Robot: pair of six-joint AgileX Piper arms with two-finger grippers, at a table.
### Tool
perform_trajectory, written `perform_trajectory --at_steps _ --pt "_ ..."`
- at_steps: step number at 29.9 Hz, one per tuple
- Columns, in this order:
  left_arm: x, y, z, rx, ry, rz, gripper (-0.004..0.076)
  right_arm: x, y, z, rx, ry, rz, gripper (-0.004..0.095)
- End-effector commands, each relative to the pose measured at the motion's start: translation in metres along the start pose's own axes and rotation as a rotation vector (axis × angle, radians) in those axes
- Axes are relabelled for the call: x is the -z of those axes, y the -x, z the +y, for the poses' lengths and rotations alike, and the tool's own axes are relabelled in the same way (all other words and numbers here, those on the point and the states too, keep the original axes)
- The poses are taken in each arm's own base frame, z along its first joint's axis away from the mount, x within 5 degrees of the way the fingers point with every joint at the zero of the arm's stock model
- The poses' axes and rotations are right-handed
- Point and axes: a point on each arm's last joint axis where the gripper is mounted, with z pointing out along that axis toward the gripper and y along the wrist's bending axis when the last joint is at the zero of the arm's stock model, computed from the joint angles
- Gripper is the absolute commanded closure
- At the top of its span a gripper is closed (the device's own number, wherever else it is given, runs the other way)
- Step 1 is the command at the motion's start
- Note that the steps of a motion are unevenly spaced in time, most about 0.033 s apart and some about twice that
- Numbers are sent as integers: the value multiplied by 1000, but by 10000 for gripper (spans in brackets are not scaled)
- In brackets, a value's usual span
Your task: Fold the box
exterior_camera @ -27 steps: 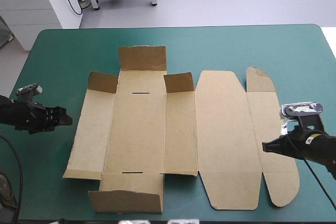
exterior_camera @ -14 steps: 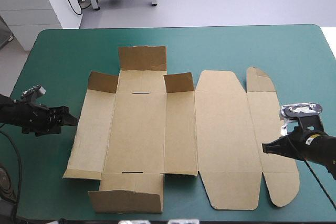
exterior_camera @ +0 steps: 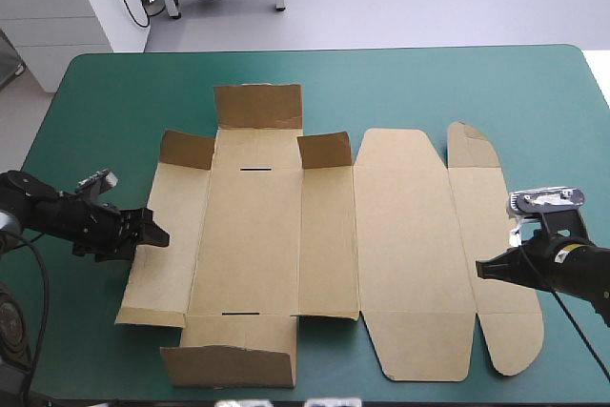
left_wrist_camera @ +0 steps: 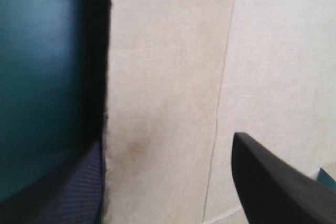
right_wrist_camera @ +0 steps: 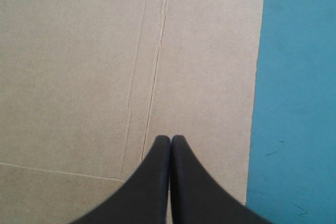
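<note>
The left claw (exterior_camera: 158, 234), fingers spread, has slid in to straddle the left edge of the box (exterior_camera: 276, 235), which lies mostly flat in the middle of the table (exterior_camera: 534, 92). The right claw (exterior_camera: 479, 269), pinched closed, has stayed over the right flap. Raising the left wall likely comes next.

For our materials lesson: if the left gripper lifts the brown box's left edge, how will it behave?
The box probably hinges at its creases, as end flaps stand raised. Thin and flat, it may slide on the teal-green cover.
</note>
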Motion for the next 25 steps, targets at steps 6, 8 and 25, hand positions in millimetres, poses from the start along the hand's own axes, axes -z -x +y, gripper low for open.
perform_trajectory --at_steps 6,8,25 --pt "-5 -4 -37 -13 -185 19 244 8 8 -1 3 -8 -73 927" --pt "-5 -3 -41 -6 -223 10 244 8 8 -1 2 -7 -73 927" --pt "-15 -10 -44 45 -114 118 731 8 9 -1 13 -7 -75 927"
